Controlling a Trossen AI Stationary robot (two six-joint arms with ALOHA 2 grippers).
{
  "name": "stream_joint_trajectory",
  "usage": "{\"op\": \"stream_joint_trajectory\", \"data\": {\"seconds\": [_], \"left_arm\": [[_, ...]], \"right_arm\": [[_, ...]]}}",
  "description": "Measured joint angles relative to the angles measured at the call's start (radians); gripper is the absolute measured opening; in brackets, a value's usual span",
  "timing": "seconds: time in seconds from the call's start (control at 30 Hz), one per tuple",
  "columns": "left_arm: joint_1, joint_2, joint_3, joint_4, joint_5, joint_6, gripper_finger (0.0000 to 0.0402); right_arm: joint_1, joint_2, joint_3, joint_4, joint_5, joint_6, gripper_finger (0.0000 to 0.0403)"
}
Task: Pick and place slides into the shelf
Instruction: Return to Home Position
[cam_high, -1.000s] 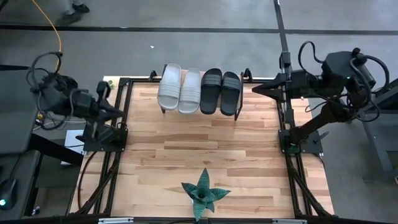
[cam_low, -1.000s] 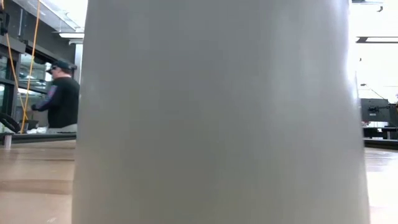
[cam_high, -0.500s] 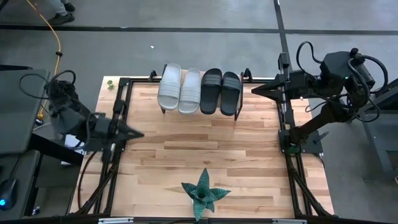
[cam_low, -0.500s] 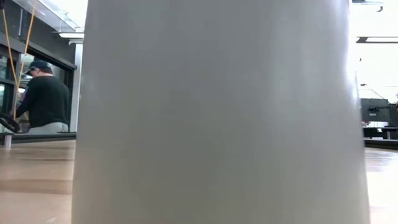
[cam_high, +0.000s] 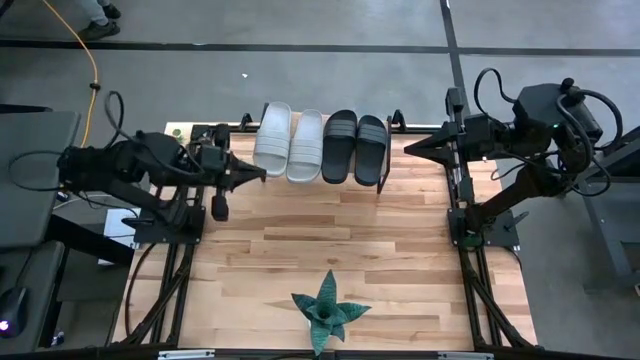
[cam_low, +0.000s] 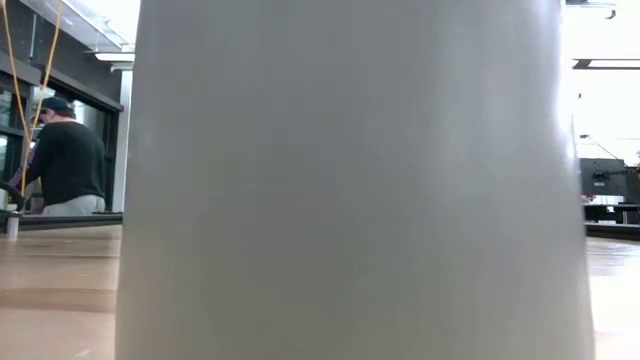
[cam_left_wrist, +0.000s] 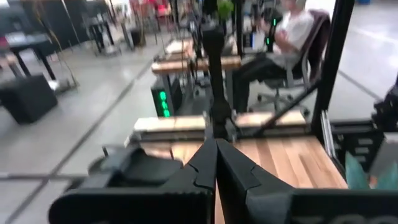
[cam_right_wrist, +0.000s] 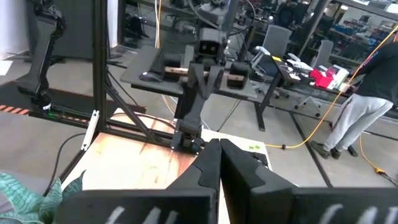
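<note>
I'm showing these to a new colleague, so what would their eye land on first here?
Four slides sit lined up on the shelf at the far edge of the table, two pale on the left, two black on the right. The left gripper, shut, points at the pale pair from close by; the right gripper, shut, waits at the right edge. A spiky green plant stands at the near edge.

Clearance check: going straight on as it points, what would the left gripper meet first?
Likely the nearest pale slide, just ahead of the left gripper, though their relative height is unclear.
</note>
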Motion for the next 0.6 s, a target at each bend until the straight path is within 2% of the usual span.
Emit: {"op": "stream_joint_trajectory", "data": {"seconds": [0.2,0.4,0.6], "left_arm": [[0.115,-0.056,0.0,0.074,0.033,0.038,0.0],[0.227,-0.134,0.0,0.015,0.055,0.034,0.0],[0.292,-0.188,0.0,-0.033,0.093,0.011,0.0]], "right_arm": [[0.0,-0.004,0.0,0.009,0.0,-0.004,0.0],[0.0,-0.057,-0.001,0.041,0.055,0.0,0.0],[0.0,-0.16,-0.001,0.04,0.041,0.007,0.0]]}}
